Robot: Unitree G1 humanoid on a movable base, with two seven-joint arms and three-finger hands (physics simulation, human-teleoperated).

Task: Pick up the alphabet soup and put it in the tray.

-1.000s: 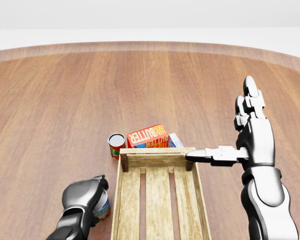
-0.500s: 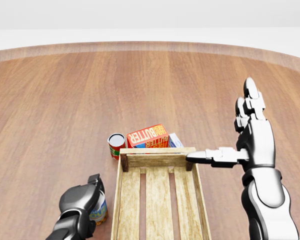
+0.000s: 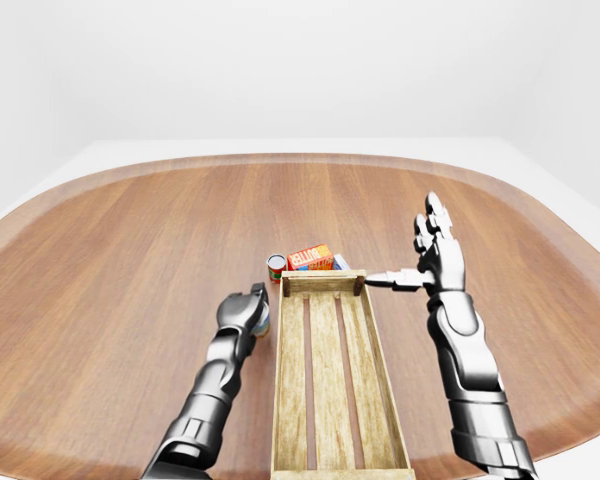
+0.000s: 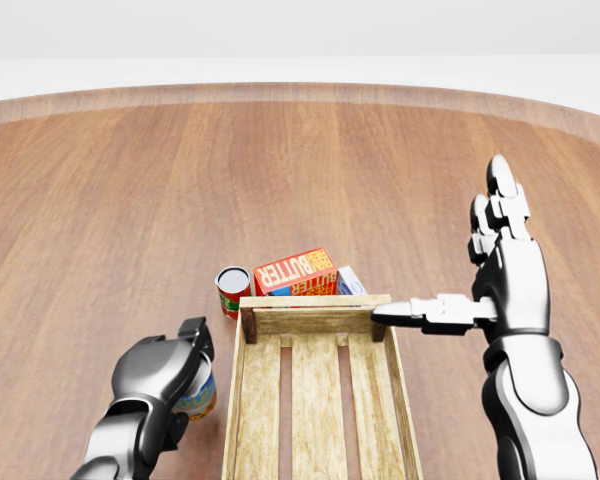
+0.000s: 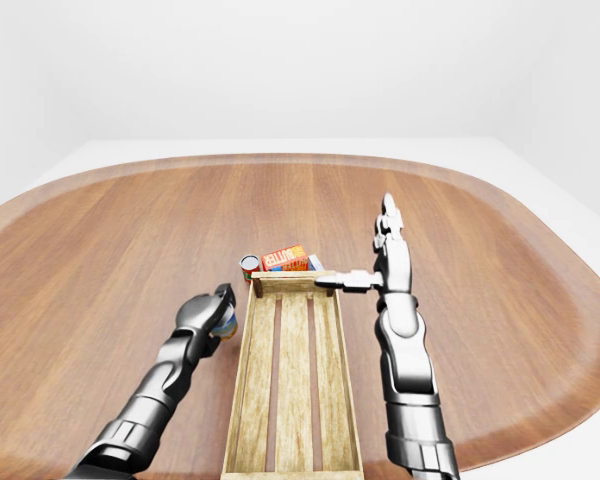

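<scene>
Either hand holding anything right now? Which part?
Left hand wraps a can from above, around its upper side; label unreadable. Right hand is open and holds nothing.

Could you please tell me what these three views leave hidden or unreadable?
- Can under the left hand: the fingers cover most of it in every view, so its label is unreadable and the grip uncertain.
- Blue-white carton: mostly hidden behind the butter box and tray.
- Red can: label too small to read.
</scene>
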